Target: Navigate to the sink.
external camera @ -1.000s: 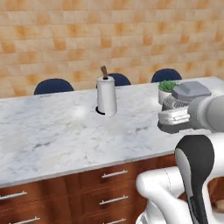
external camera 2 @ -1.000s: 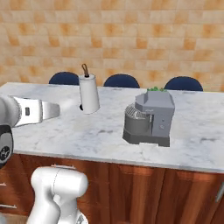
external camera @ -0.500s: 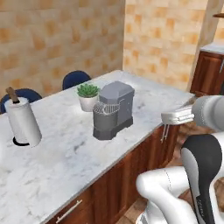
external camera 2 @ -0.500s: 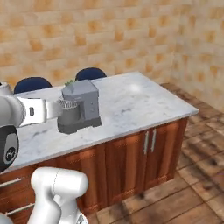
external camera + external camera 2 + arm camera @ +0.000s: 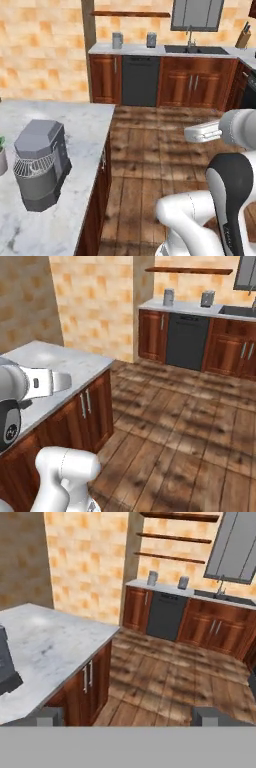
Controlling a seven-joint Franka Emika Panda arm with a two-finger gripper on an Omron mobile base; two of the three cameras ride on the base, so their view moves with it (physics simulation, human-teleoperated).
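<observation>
From the left base view, the sink [image 5: 195,49] lies far across the room, sunk into the back counter [image 5: 130,48] toward its right end, with its thin faucet [image 5: 189,35] rising behind it under a grey window [image 5: 196,14]. A black dishwasher front [image 5: 140,80] sits below the counter, left of the sink, and two grey canisters [image 5: 117,40] stand on the counter's left part. A knife block [image 5: 243,37] is at the counter's far right. Close to me, a grey stand mixer [image 5: 41,164] stands on the marble island worktop [image 5: 75,150], back from its right edge. Wooden floor [image 5: 160,150] runs between the island and the back counter. My hand's white body [image 5: 203,132] points left over the floor; I cannot tell here how its fingers stand.

From the right base view, the sink [image 5: 239,310] shows at the picture's right edge, on the back counter right of the dishwasher front [image 5: 187,341]. My forearm [image 5: 45,382] hides part of the island's worktop.

In the hand view, the sink [image 5: 225,597] is at the upper right, faucet [image 5: 220,586] above it. My two fingertips [image 5: 44,716] stand wide apart at the bottom, my gripper [image 5: 131,717] spread with nothing between them. The mixer's edge [image 5: 6,667] shows at the left.
</observation>
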